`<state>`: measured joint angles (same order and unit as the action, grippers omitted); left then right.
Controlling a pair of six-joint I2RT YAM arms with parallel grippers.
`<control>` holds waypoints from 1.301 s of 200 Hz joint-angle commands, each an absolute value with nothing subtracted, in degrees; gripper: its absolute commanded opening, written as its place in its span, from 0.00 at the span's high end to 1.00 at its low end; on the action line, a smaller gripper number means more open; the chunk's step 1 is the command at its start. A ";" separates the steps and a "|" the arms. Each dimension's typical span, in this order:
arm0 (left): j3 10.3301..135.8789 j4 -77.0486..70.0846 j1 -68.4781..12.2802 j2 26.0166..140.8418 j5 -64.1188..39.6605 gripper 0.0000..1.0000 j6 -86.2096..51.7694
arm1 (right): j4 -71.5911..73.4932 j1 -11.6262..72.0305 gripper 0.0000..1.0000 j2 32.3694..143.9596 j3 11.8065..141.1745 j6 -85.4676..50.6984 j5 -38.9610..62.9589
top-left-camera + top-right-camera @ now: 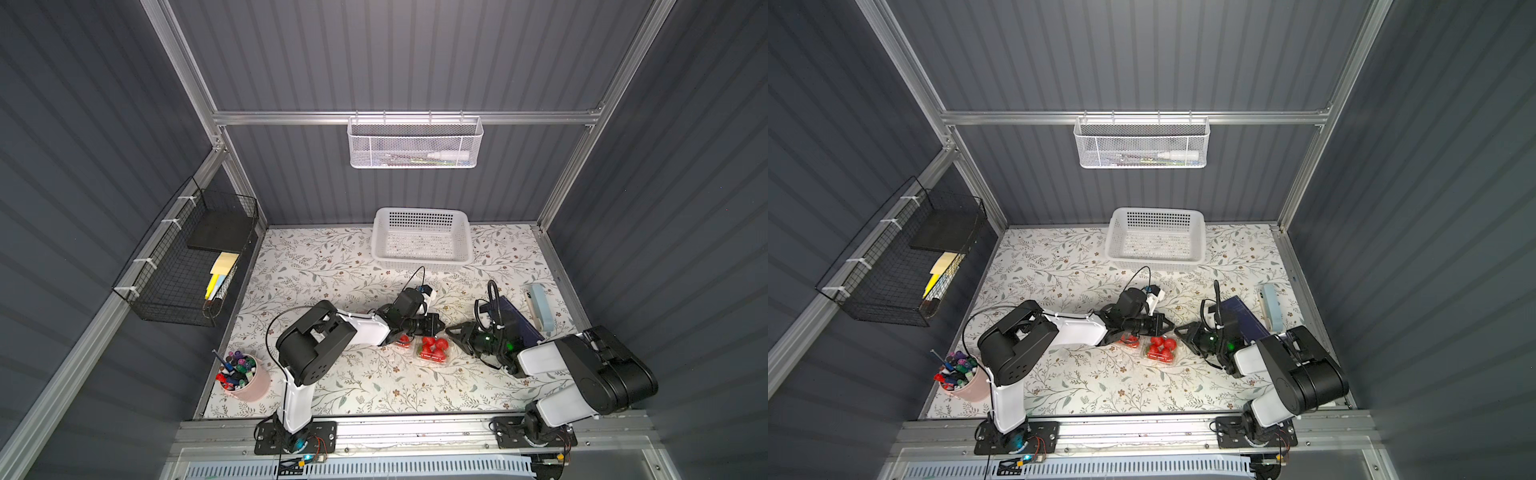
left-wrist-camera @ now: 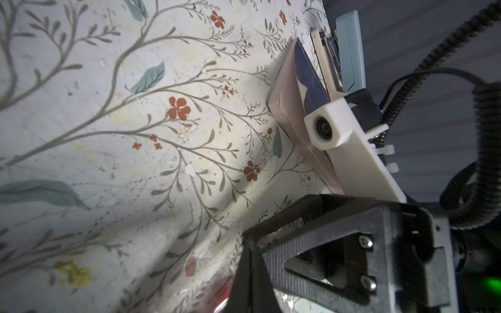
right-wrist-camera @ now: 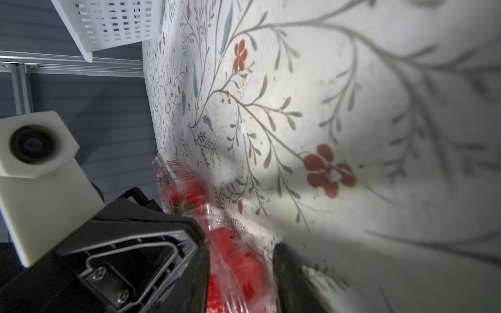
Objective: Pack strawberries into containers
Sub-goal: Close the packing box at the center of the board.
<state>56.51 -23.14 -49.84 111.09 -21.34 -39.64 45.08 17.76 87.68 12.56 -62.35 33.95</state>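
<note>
Both your top views look steeply down from the robot's side, sharing the floral-printed white tabletop (image 1: 332,270) (image 1: 1059,270). Your wrist cameras skim it closely, each facing the other's white plastic camera housing (image 2: 325,127) (image 3: 32,162).

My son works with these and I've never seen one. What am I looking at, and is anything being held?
Two robot arms are bolted to the bench's front edge, each ending in a two-fingered gripper. Both top views look down from overhead. Each wrist view comes from a camera riding on an arm, close to the floral table. Mid-table, strawberries sit in clear containers. The left gripper is shut and the right gripper faces it, nearly tip to tip, by the containers. Whether either grips anything is hidden. Also there: a white basket, a pink cup of markers, a dark book.
</note>
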 commanded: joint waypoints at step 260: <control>53.07 -26.24 -51.23 105.95 -15.86 1.00 -45.95 | 19.54 23.41 0.39 60.34 8.35 -52.58 32.27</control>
